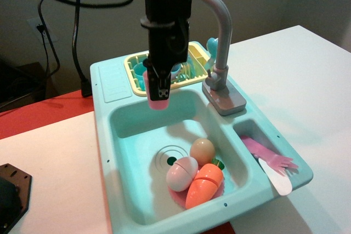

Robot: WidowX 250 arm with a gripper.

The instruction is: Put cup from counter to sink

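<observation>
My gripper [158, 95] hangs from the black arm over the back part of the sink [126, 130], shut on the light-pink cup [159, 102], which it holds in the air above the basin. Only the cup's lower edge shows below the fingers. The counter ledge [112, 80] with its ribbed patch lies at the back left of the sink unit, bare. The sink's round drain [169, 159] shows below and slightly right of the cup. The grey faucet [219, 31] stands to the right of the arm.
A toy egg [202, 151], a white-lilac egg [181, 173] and an orange carrot [204, 185] lie in the front of the sink. The yellow dish rack [189, 69] with a teal cup stands behind. A pink fork and white utensil [272, 164] lie in the side compartment.
</observation>
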